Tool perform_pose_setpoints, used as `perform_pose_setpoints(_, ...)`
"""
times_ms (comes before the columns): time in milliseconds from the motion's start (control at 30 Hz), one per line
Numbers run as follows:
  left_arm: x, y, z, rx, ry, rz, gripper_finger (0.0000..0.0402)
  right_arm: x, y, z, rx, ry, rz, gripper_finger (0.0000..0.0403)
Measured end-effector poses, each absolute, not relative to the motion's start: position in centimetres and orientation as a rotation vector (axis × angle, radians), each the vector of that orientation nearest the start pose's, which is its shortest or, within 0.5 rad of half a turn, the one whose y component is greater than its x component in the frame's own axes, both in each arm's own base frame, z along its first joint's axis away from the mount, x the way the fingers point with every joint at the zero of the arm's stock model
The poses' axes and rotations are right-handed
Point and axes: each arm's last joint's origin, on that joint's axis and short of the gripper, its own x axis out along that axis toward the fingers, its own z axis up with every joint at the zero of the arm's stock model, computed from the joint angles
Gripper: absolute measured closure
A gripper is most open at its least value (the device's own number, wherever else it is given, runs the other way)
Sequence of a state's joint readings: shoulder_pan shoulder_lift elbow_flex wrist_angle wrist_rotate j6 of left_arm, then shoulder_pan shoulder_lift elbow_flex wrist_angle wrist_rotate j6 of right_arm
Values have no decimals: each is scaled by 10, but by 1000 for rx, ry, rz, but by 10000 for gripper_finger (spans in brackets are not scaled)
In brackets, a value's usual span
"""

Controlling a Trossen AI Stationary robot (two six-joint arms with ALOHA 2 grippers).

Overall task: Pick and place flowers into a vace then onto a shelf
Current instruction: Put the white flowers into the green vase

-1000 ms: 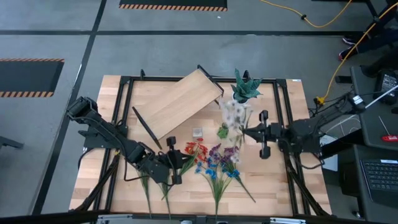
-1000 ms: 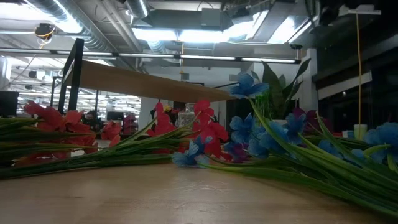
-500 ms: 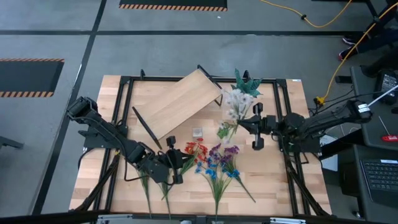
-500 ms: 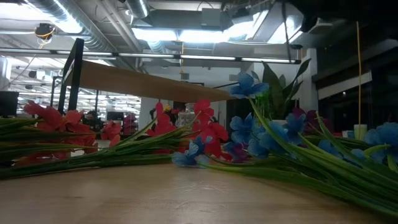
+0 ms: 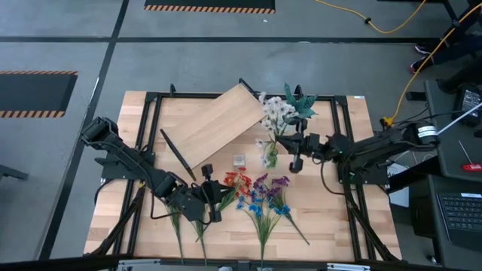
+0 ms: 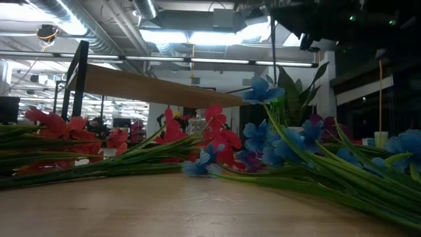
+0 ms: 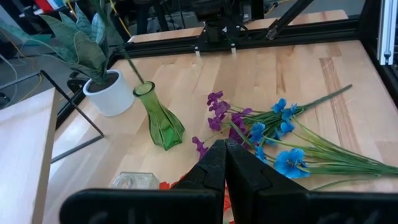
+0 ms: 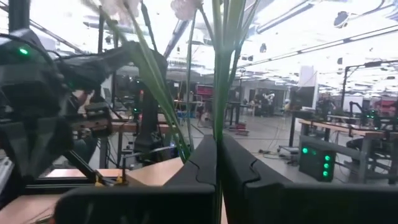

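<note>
My right gripper (image 5: 288,152) is shut on a white-bloomed flower spray (image 5: 275,113), which stands upright over the green glass vase (image 7: 160,118). The spray's stem runs into the vase's mouth (image 7: 142,86). Red sprays (image 5: 237,181) and blue and purple sprays (image 5: 265,197) lie flat on the table, near the front. My left gripper (image 5: 221,195) is shut well above the red sprays; it shows shut in the left wrist view (image 7: 224,152). The light-wood shelf (image 5: 218,124) stands askew at the far middle. My right gripper pinches the white spray's green stems (image 8: 217,115) between its two fingers, well below the blooms. The fingers come level from the table's right side and lie across the stems. The spray stands upright, with its lower end in the vase's mouth.
A spiky green plant in a white pot (image 7: 112,99) stands just behind the vase, close to the shelf's black leg (image 7: 81,112). A small clear object (image 5: 239,159) lies left of the vase. A black frame (image 5: 343,150) rims the table.
My right gripper has gone toward the table's left and far side with the white spray. The spray has come from a slant to upright, its blooms shifting toward the shelf and its stem coming over the vase.
</note>
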State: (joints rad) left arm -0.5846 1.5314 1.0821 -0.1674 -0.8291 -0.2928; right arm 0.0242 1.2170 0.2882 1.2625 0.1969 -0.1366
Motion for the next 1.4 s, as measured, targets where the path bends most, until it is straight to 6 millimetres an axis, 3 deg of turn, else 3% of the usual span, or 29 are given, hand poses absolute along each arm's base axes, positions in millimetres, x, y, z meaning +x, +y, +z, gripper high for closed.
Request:
perform_pose_setpoints(433,286,-164,265,92,420,287,398,218,-4,211,-115,-242,-207,403)
perform_pose_setpoints(800,286,-164,265,92,419,288,398,197,-5,199,-94,-323,-221,403)
perform_pose_setpoints(1400,286,-164,265,136,426,276,398,212,-4,169,-89,-237,-215,403)
